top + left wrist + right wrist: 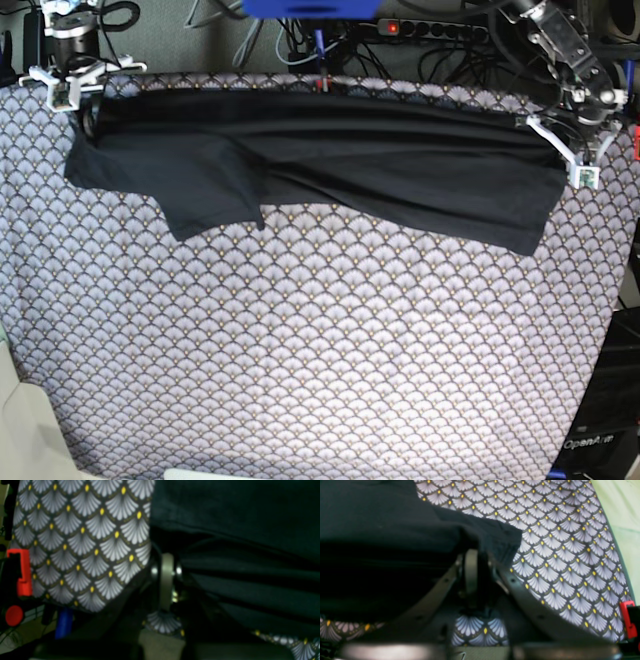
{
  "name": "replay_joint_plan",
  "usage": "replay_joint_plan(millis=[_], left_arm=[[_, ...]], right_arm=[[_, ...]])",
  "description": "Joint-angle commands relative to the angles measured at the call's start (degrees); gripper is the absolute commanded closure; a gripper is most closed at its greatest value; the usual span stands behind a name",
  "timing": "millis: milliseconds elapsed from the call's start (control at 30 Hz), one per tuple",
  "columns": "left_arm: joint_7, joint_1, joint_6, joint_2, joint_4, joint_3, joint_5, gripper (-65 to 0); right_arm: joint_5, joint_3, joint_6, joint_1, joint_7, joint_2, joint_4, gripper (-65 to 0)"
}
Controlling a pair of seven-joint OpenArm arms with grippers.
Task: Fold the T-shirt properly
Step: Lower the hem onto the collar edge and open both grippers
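Fan-patterned tablecloth (300, 340) under the T-shirt (400, 170), cables (440, 40) behind.

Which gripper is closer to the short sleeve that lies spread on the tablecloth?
The right gripper: it is at the T-shirt's far corner just above the sleeve. The left gripper is at the opposite end of the shirt.

Left gripper (166, 577) pinched tight on the T-shirt (237, 517), dark folds bunching right of the fingers (167, 565), fan-patterned tablecloth (82, 542) spreading left.
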Motion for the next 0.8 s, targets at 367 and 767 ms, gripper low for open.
replay_joint_plan(millis=[367,767], left_arm=[[0.57,-1.61,0.27,0.5,1.04,-5.95,0.52,0.0],[0.66,-3.02,0.27,0.77,1.04,-10.0,0.7,0.0]], right_arm=[[0.81,0.73,-0.71,-0.63,1.2,0.54,0.78,-25.8],[0.81,0.73,-0.71,-0.63,1.2,0.54,1.22,-27.0]])
